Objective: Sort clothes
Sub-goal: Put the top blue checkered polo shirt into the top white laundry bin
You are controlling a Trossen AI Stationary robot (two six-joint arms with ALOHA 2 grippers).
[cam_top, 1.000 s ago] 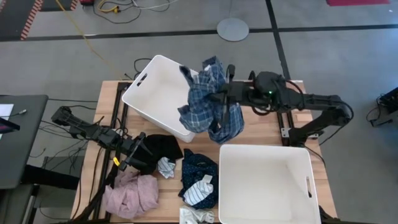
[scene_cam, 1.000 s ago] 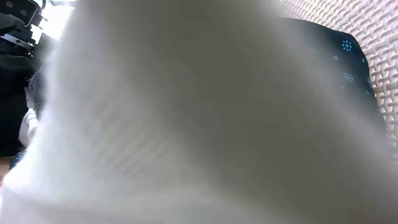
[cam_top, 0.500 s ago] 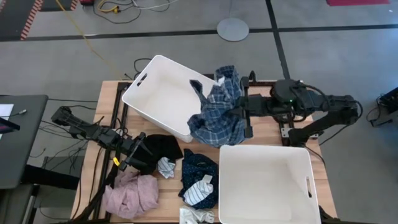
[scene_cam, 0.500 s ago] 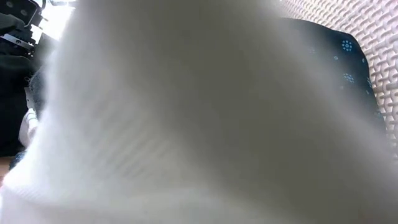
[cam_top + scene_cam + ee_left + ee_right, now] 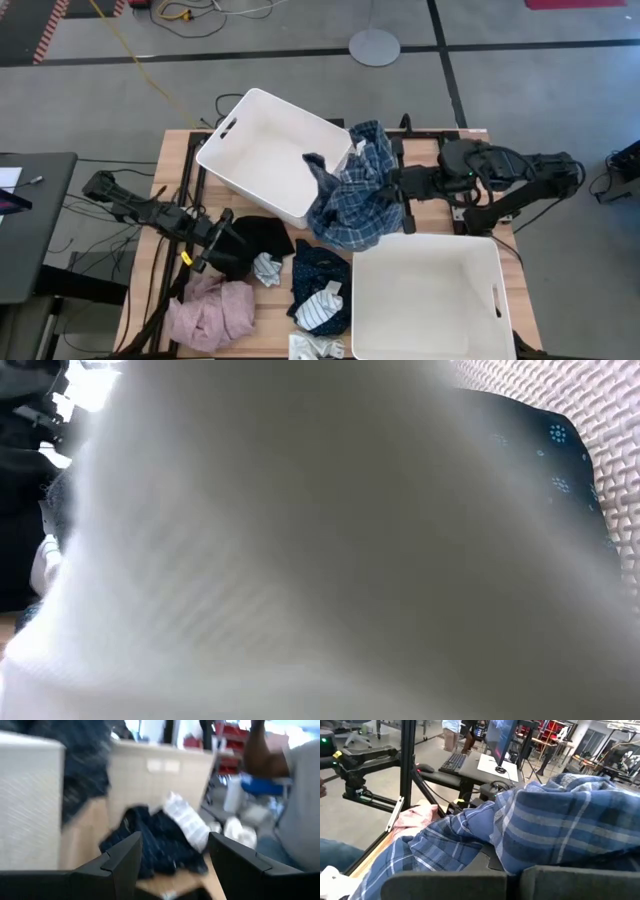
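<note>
While the right gripper (image 5: pixel 397 186) stays hidden in fabric, apparently clenched on the blue plaid shirt (image 5: pixel 352 192), the shirt drapes over the upper bin (image 5: pixel 262 150) rim at frame centre. The left gripper (image 5: pixel 222 240), fingers spread, hovers beside the black garment (image 5: pixel 262 238), lower left on the surface (image 5: pixel 170 180).

White fabric (image 5: pixel 300 560) pressed against the low camera blurs nearly that whole view, hiding the table; only a corner of the navy dotted garment (image 5: pixel 545 445) shows beside it. The blue plaid shirt (image 5: pixel 530 825) covers the right gripper's fingers. The left wrist view is motion-blurred.
</note>
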